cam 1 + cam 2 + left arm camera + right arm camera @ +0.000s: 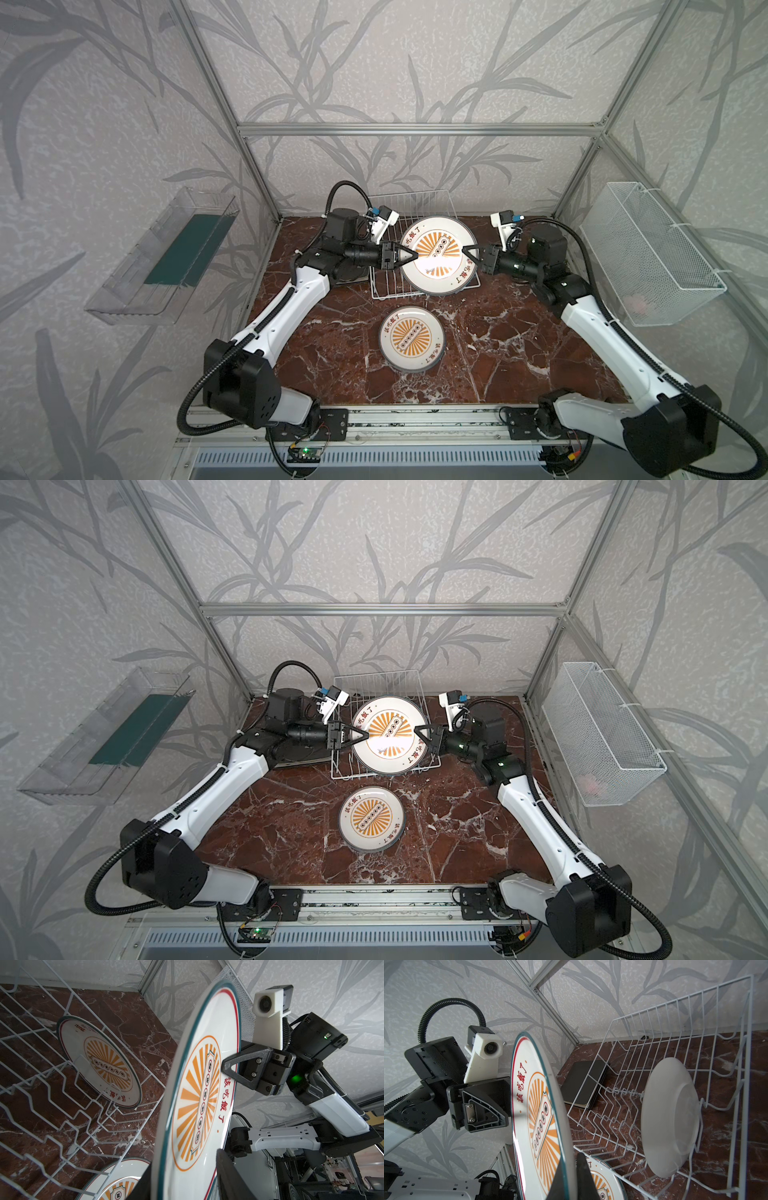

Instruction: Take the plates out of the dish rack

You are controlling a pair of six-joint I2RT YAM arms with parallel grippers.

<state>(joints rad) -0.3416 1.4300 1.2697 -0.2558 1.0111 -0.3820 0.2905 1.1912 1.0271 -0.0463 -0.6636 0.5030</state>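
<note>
Sunburst plate (438,254) held over dish rack (384,282), 1 white plate (670,1115) inside

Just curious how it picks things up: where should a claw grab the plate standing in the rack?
Probably by its upper rim, coming from above. The plate stands tilted on edge between the dish rack wires, so only that thin raised edge is free to pinch.

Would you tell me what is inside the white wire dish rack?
In the white wire dish rack, one round white plate stands on edge between prongs. In both top views the raised orange-sunburst plate covers it.
</note>
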